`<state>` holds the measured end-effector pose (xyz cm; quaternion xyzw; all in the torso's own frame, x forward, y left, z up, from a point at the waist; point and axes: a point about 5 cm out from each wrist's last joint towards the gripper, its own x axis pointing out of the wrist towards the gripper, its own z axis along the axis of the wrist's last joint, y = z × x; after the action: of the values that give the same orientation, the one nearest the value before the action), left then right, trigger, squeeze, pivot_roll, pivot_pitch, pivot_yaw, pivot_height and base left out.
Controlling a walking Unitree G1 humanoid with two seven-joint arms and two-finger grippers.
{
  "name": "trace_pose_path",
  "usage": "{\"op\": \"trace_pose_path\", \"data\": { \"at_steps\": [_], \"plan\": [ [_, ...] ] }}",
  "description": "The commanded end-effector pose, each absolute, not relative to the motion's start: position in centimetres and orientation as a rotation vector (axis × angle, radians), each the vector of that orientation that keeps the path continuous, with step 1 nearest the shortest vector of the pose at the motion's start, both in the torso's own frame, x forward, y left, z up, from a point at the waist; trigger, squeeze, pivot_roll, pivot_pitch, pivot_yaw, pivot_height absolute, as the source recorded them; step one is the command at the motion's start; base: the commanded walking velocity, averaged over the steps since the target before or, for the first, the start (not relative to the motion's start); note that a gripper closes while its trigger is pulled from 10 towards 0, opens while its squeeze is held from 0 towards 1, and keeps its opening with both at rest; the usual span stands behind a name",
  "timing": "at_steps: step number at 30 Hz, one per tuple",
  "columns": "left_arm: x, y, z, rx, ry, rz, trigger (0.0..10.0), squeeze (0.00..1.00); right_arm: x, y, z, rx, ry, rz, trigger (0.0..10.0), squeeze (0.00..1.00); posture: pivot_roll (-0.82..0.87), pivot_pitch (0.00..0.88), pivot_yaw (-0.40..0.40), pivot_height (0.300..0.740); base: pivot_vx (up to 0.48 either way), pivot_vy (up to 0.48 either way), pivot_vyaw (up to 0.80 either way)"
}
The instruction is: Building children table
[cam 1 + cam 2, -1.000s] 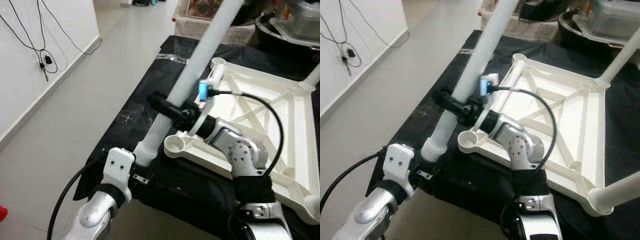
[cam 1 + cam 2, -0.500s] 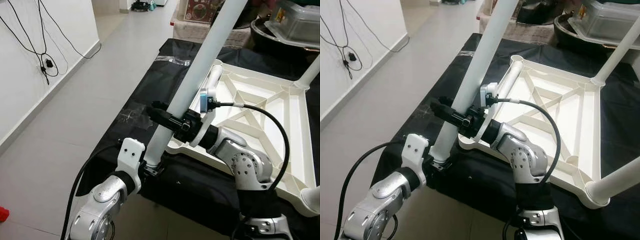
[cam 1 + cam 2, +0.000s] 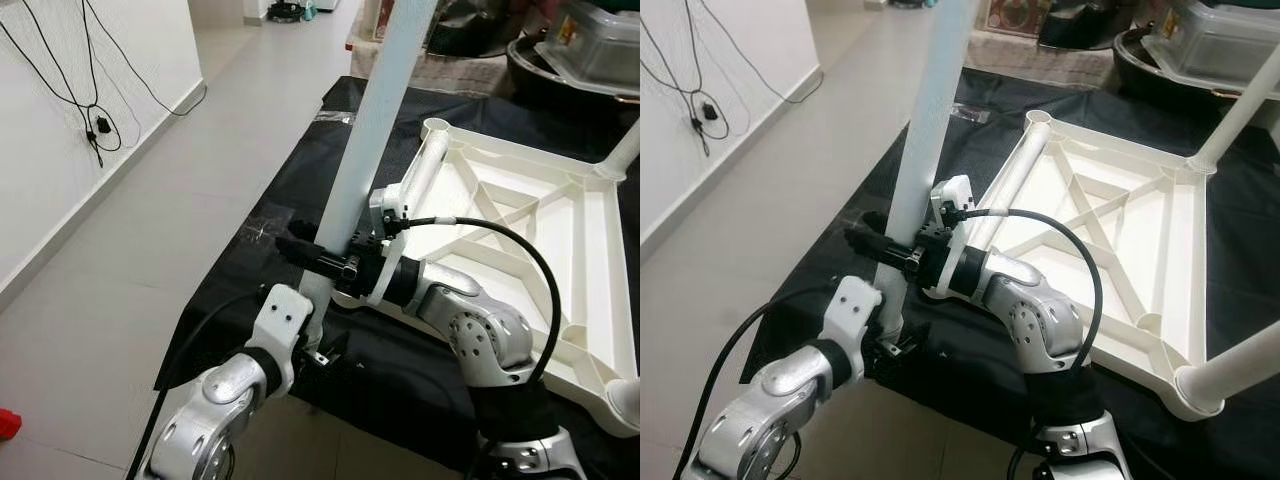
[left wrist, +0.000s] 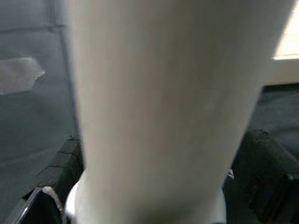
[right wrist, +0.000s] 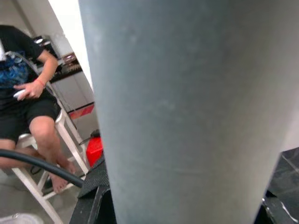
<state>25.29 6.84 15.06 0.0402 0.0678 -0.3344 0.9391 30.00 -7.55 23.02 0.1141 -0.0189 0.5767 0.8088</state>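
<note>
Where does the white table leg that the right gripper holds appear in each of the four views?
Left eye view: white table leg rises from centre to the top edge.
Right eye view: it stands left of centre.
Left wrist view: it spans the middle, close up.
Right wrist view: same, very close.
Shared landmark: the black cloth behind it.

Obstacles, for your reference:
- white table leg point(image 3: 372, 120), near upright at the near left corner of the upturned tabletop frame point(image 3: 520, 215), with right gripper point(image 3: 315, 258) closed and left gripper point(image 3: 322, 345) open round its lower end.
- two further legs standing at the frame's right corners.

Free room: you have open floor point(image 3: 150, 210) left of the black-covered bench point(image 3: 300, 180).
</note>
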Motion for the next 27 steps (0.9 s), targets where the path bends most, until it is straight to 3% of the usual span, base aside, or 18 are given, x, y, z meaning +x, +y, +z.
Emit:
{"op": "trace_pose_path", "data": {
  "at_steps": [1, 6, 7, 18, 19, 20, 21, 27],
  "plan": [
    [25.5, 6.6, 15.6, 0.099, 0.106, -0.692, 10.0, 0.00, 28.9, -6.2, 22.9, 0.248, -0.027, 1.350, 10.0, 0.00, 0.10, 0.130, -0.051, 0.740, 0.000, 0.000, 0.00],
    [25.8, 6.8, 15.6, 0.132, 0.096, -0.693, 10.0, 0.00, 28.7, -6.1, 22.7, 0.244, -0.010, 1.363, 10.0, 0.00, 0.10, 0.124, -0.049, 0.740, 0.000, 0.000, 0.00],
    [25.6, 6.6, 15.6, 0.140, 0.090, -0.715, 0.0, 0.00, 28.7, -6.1, 22.7, 0.242, -0.008, 1.360, 10.0, 0.00, 0.10, 0.123, -0.048, 0.740, 0.000, 0.000, 0.00],
    [24.8, 6.6, 15.0, 0.157, 0.085, -0.741, 0.0, 0.00, 29.8, -6.0, 23.3, 0.302, -0.045, 1.243, 10.0, 0.00, 0.10, 0.092, -0.043, 0.740, 0.000, 0.000, 0.00],
    [24.9, 7.0, 14.8, 0.167, 0.098, -0.726, 0.0, 0.00, 30.2, -6.2, 23.6, 0.321, -0.066, 1.208, 10.0, 1.00, 0.10, 0.088, -0.042, 0.740, 0.000, 0.000, 0.00],
    [24.9, 7.0, 14.8, 0.167, 0.098, -0.726, 0.0, 0.00, 30.2, -6.2, 23.6, 0.321, -0.066, 1.208, 10.0, 1.00, 0.10, 0.088, -0.042, 0.740, 0.000, 0.000, 0.00],
    [24.8, 7.8, 14.5, 0.166, 0.137, -0.732, 10.0, 0.00, 30.1, -6.5, 23.8, 0.326, -0.087, 1.229, 10.0, 1.00, 0.10, 0.070, -0.041, 0.740, 0.000, 0.000, 0.00],
    [24.8, 8.1, 14.5, 0.165, 0.142, -0.742, 10.0, 0.00, 29.9, -6.6, 23.9, 0.316, -0.089, 1.256, 10.0, 1.00, 0.10, 0.067, -0.042, 0.740, 0.000, 0.000, 0.00]
  ]
}}
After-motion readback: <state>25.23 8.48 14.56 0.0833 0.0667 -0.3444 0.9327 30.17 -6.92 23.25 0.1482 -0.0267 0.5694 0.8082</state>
